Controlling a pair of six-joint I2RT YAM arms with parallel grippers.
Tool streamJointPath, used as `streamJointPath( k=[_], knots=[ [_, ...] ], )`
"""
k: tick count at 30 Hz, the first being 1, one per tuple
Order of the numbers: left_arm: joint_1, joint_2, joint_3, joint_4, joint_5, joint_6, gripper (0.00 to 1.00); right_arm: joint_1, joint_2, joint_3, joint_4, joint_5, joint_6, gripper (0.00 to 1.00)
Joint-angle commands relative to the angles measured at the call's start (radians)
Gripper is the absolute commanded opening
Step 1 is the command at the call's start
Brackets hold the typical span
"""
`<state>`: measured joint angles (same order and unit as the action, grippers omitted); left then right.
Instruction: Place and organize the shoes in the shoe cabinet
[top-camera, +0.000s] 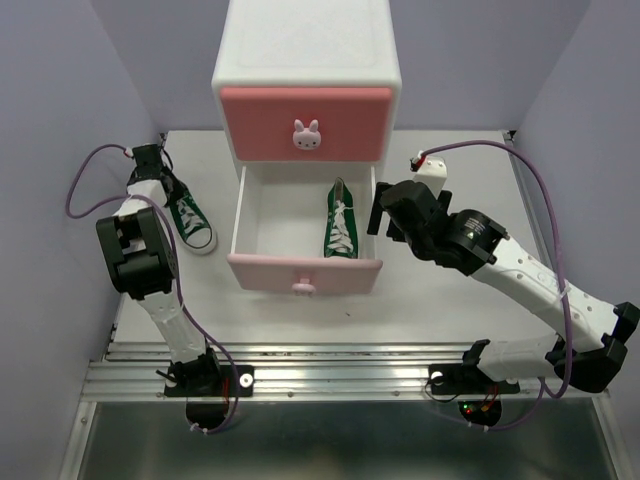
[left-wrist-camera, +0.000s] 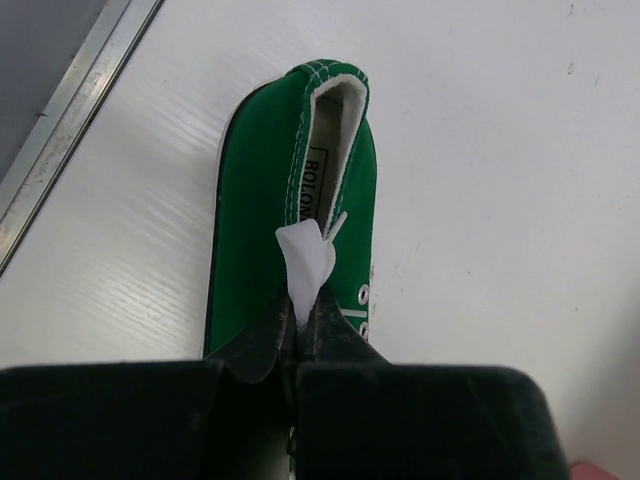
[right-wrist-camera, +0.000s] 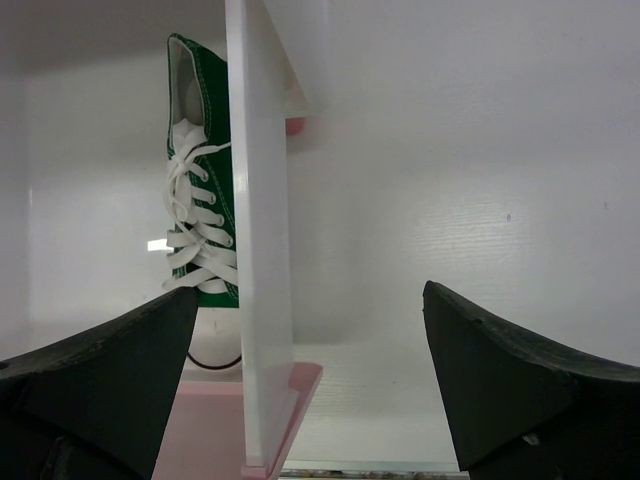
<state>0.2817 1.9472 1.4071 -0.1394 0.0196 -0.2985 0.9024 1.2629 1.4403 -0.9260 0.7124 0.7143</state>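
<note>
The white shoe cabinet (top-camera: 305, 50) stands at the back. Its upper pink drawer is shut; its lower pale drawer (top-camera: 303, 272) is pulled out. One green shoe (top-camera: 342, 220) lies along the drawer's right side, also in the right wrist view (right-wrist-camera: 200, 200). A second green shoe (top-camera: 198, 232) sits on the table left of the drawer. My left gripper (left-wrist-camera: 300, 320) is shut on this shoe's (left-wrist-camera: 260, 200) white tongue (left-wrist-camera: 308, 258). My right gripper (right-wrist-camera: 310, 292) is open and empty, held up near the drawer's right wall (right-wrist-camera: 262, 250). The red shoes are out of view.
The table (top-camera: 450, 300) is closed in by pale purple walls on the left, right and back. A metal rail (top-camera: 330, 375) runs along the near edge by the arm bases. The open drawer's left half (top-camera: 275, 225) holds nothing.
</note>
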Motion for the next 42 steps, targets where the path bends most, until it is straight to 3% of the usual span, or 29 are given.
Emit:
streamJointPath(
  k=[1, 5, 10, 14, 16, 22, 26, 30, 36, 42],
  knots=[
    [0.007, -0.149, 0.017, -0.020, 0.025, 0.013, 0.00, -0.005, -0.013, 0.046, 0.035, 0.007, 0.011, 1.00],
    [-0.010, -0.348, -0.016, 0.004, 0.046, -0.004, 0.00, -0.005, -0.031, 0.037, 0.035, 0.018, 0.028, 1.00],
    [-0.045, -0.658, -0.065, 0.031, -0.053, -0.046, 0.00, -0.005, -0.054, 0.026, 0.035, 0.018, 0.039, 1.00],
    [-0.071, -0.838, -0.068, 0.060, 0.028, -0.129, 0.00, -0.005, -0.062, 0.029, 0.035, 0.024, 0.033, 1.00],
    [-0.148, -0.913, -0.068, 0.109, 0.036, -0.149, 0.00, -0.005, -0.066, 0.032, 0.036, 0.028, 0.027, 1.00],
    [-0.393, -0.961, -0.031, 0.107, 0.031, -0.172, 0.00, -0.005, -0.072, 0.028, 0.036, 0.032, 0.004, 1.00],
    [-0.519, -0.978, -0.054, 0.125, -0.078, -0.179, 0.00, -0.005, -0.091, 0.006, 0.036, 0.015, 0.020, 1.00],
    [-0.588, -0.949, -0.069, 0.132, -0.082, -0.179, 0.00, -0.005, -0.108, -0.015, 0.036, 0.013, 0.048, 1.00],
    [-0.728, -0.950, -0.102, 0.118, -0.217, -0.117, 0.00, -0.005, -0.154, -0.041, 0.036, 0.024, 0.059, 1.00],
    [-0.848, -0.985, -0.151, 0.020, -0.288, -0.122, 0.00, -0.005, -0.209, -0.086, 0.033, 0.036, 0.123, 1.00]
  ],
)
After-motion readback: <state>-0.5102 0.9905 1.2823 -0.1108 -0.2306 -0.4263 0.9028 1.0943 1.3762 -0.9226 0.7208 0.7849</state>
